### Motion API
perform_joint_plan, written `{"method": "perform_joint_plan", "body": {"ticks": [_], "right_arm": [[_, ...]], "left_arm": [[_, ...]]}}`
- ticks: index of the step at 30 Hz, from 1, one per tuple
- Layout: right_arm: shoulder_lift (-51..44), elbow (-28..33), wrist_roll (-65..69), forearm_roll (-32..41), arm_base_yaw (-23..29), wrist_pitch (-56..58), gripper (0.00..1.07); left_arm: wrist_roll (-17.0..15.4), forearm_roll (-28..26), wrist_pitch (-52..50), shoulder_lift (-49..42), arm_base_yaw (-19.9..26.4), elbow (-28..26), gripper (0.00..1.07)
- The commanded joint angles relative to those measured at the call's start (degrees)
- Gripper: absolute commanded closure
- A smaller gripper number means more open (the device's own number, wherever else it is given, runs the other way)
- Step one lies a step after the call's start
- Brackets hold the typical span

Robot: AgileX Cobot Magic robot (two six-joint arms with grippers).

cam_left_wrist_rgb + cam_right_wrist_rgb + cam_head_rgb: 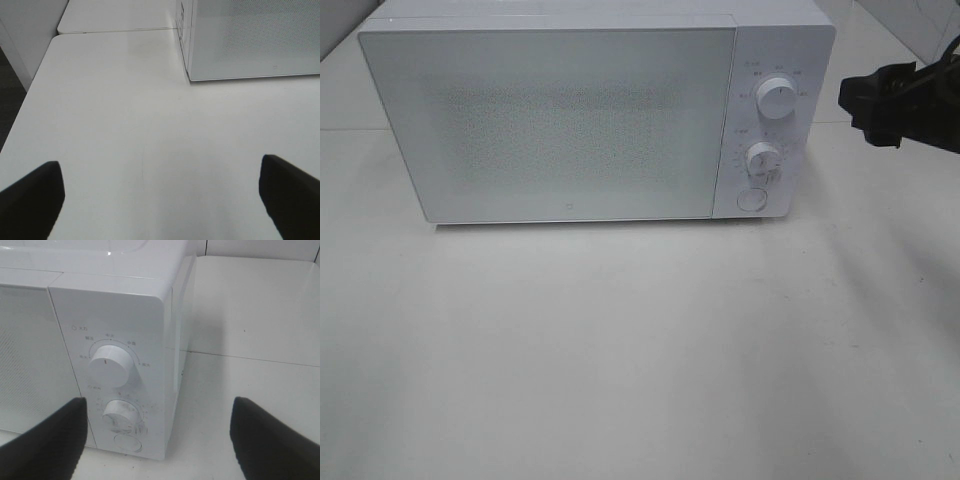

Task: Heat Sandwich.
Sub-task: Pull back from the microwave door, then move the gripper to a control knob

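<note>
The sandwich is out of view in every frame. A white microwave [570, 120] stands at the back of the table with its door shut. Its control panel has an upper knob [108, 365], a lower knob [121, 412] and a round button [126, 442]. My right gripper [157, 440] hovers open in front of this panel with nothing between its fingers; in the high view the right gripper [868, 98] sits off the microwave's right side. My left gripper [160, 197] is open over bare table, short of the microwave's front left corner [189, 77].
The white table [640, 350] stretches wide in front of the microwave. A seam to a second tabletop [117, 31] runs behind it. The table's left edge [22, 100] drops to a dark floor.
</note>
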Motion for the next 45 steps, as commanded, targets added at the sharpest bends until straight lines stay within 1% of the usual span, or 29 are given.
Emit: {"method": "perform_joint_plan", "body": {"ticks": [1,4,5,6,8,9,10,12,13,15,18,20,23,25,27,31,36,45], "right_arm": [[2.6,4.0,-5.2,6.7,1.3,-10.7,0.31],[4.1,6.4,-11.1,12.9,4.8,-15.4,0.31],[4.1,6.4,-11.1,12.9,4.8,-15.4,0.31],[4.8,7.7,-14.4,17.0,7.6,-18.3,0.31],[5.4,8.8,-17.0,21.3,11.0,-21.0,0.31],[6.1,9.5,-19.3,26.0,13.9,-23.7,0.31],[6.1,9.5,-19.3,26.0,13.9,-23.7,0.31],[7.2,9.6,-21.2,30.3,16.8,-26.1,0.31],[8.5,9.6,-22.8,33.7,19.2,-28.0,0.31],[9.2,9.6,-23.4,35.0,20.2,-28.7,0.31],[12.0,9.6,-24.2,41.5,25.2,-32.0,0.31],[12.8,9.6,-24.2,42.7,26.1,-32.8,0.31],[15.2,9.6,-24.4,45.7,30.0,-34.7,0.31],[15.7,9.6,-24.4,46.2,30.7,-35.3,0.31],[17.3,9.6,-24.4,48.7,32.1,-37.8,0.31],[19.4,9.6,-24.3,51.3,33.6,-41.6,0.31],[21.1,9.6,-23.1,51.6,33.8,-43.7,0.31],[21.1,9.6,-23.1,51.4,33.8,-45.3,0.31]], "left_arm": [[0.1,-0.6,-0.1,-1.5,0.2,0.1,0.06],[0.1,-0.6,-0.1,-1.5,0.2,0.1,0.06],[0.1,-0.6,-0.1,-1.5,0.2,0.1,0.06],[0.1,-0.6,-0.1,-1.5,0.2,0.1,0.06],[0.1,-0.6,-0.1,-1.5,0.2,0.1,0.06],[0.1,-0.6,-0.1,-1.5,0.2,0.1,0.06],[0.1,-0.6,-0.1,-1.5,0.2,0.1,0.06],[0.1,-0.6,-0.1,-1.5,0.2,0.1,0.06],[0.1,-0.6,-0.1,-1.5,0.2,0.1,0.06],[0.1,-0.6,-0.1,-1.5,0.2,0.1,0.06],[0.1,-0.6,-0.1,-1.5,0.2,0.1,0.06],[0.1,-0.6,-0.1,-1.5,0.2,0.1,0.06],[0.1,-0.6,-0.1,-1.5,0.2,0.1,0.06],[0.1,-0.6,-0.1,-1.5,0.2,0.1,0.06],[0.1,-0.6,-0.1,-1.5,0.2,0.1,0.06],[0.1,-0.6,-0.1,-1.5,0.2,0.1,0.06],[0.1,-0.6,-0.1,-1.5,0.2,0.1,0.06],[0.1,-0.6,-0.1,-1.5,0.2,0.1,0.06]]}}
